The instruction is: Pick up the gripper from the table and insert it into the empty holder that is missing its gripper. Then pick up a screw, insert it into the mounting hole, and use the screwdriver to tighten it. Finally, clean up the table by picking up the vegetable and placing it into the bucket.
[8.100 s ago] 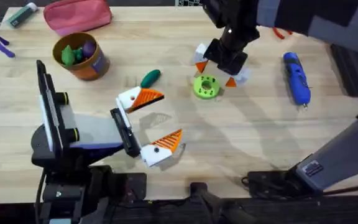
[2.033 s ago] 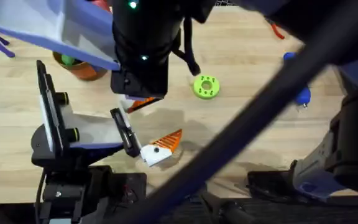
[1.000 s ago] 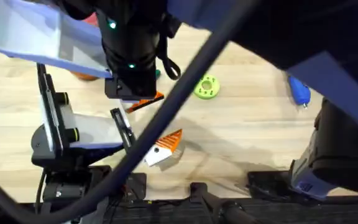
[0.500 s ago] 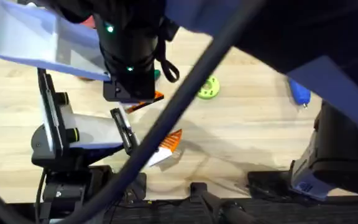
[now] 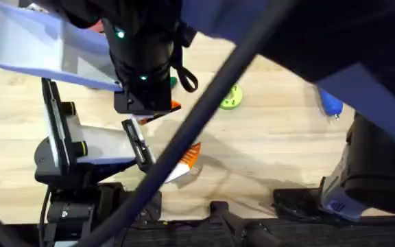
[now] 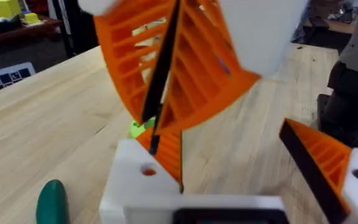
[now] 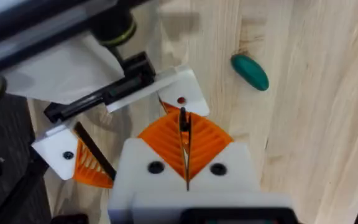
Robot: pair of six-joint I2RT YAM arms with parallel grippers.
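Table (image 5: 273,137) carries everything. The right arm (image 5: 142,62) is stretched across the middle, wrist pointing straight down over the left arm (image 5: 81,147), which I've parked flat on the wood as a fixture.

The left gripper (image 6: 247,183) is spread wide with nothing in it, so the holder (image 7: 182,93) sits face-up and reachable.

The right gripper (image 7: 184,124) has its pads pressed together just above that holder. A thin dark sliver is pinched between them. I take it for the screw (image 6: 152,144) but can't confirm.

The gripper (image 6: 168,155) looks seated in the holder, tucked behind the white block. The mounting hole (image 6: 148,170) is open, just beside the sliver's tip, so my read is we're mid screw insertion.

The vegetable (image 7: 249,71) is near the holder, on the table. The screwdriver (image 5: 330,103) lies well off to my right.
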